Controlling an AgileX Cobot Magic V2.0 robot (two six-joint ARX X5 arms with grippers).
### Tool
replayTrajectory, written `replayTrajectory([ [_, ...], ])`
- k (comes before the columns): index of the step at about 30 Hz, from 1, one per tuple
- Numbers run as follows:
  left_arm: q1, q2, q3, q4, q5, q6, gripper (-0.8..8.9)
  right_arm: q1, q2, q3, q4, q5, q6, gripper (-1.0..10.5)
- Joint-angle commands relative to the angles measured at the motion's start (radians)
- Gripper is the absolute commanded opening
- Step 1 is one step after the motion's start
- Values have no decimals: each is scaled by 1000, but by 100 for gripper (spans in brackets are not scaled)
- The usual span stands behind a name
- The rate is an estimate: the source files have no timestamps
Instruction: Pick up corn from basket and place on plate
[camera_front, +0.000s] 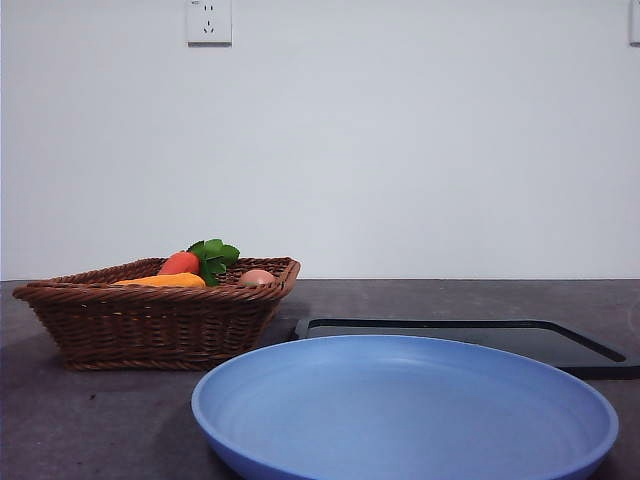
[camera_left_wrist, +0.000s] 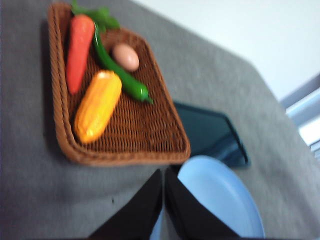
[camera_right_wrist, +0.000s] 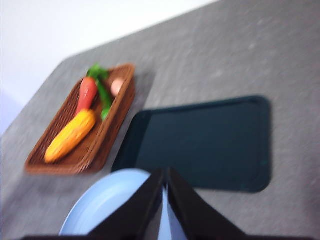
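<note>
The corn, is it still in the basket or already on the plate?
In the basket. The corn lies flat on its woven floor beside the carrot; the plate holds nothing.

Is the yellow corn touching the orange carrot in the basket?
Apart. In the left wrist view a strip of brown weave shows between the corn and the carrot along the basket floor.
</note>
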Motion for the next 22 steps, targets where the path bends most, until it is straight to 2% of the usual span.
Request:
replayTrajectory([
  [1, -3, 47, 56, -68, 22, 130, 7, 23, 84, 69, -58, -45, -89, 2],
  [8, -47, 158, 136, -229, 35, 244, 7, 119, 262, 205, -249, -76, -220, 2],
  [10, -68, 192, 153, -247, 35, 252, 7, 164, 311, 241, -309, -75, -264, 2],
  [13, -78, 223, 165, -243, 35, 252, 15, 207, 354, 248, -314, -74, -275, 2],
  [15, -78, 231, 169, -229, 35, 246, 110, 211, 374, 248, -314, -75, -274, 10],
  [17, -78, 232, 170, -224, 35, 243, 308, 212, 388, 248, -314, -75, -260, 154],
  [18, -78, 232, 170, -224, 35, 242, 369, 211, 393, 248, -313, -75, -251, 244],
  [20, -78, 232, 170, -223, 36, 232, 408, 211, 405, 248, -311, -75, -249, 340],
  [22, -78, 232, 170, -222, 36, 228, 408, 212, 423, 248, -307, -75, -248, 351],
])
